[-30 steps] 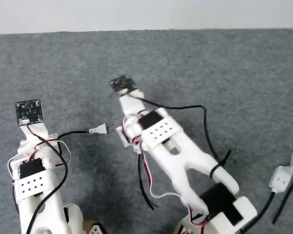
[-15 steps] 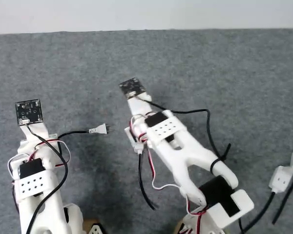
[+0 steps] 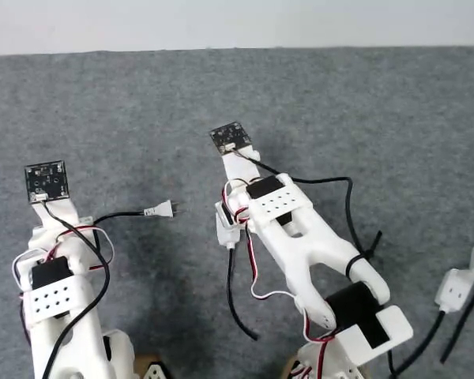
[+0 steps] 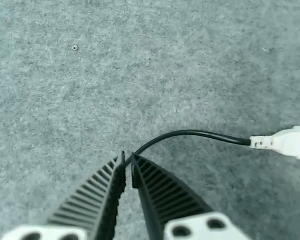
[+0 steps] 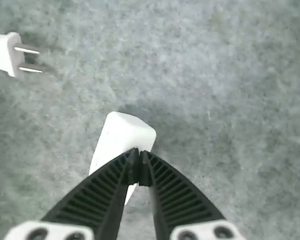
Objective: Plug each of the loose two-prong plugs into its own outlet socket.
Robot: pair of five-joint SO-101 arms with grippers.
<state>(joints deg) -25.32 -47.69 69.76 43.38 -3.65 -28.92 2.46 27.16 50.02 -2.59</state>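
Note:
A white two-prong plug lies on the grey carpet between the two arms, its prongs toward the right arm. Its black cable runs back to my left gripper, which is shut on the cable a short way behind the plug. My right gripper is shut empty, its tips against the top of a white outlet socket block, low over the carpet. The plug lies a little way off from the block, prongs pointing toward it. In the high view the socket sits at the right arm's side, a black cable trailing from it.
More white connectors on black cables lie at the right edge of the carpet. A pale wall borders the far side. Open carpet lies beyond both arms.
The right arm has swung to the right, away from the plug, and the white socket moved with it. The left arm and the plug have stayed put.

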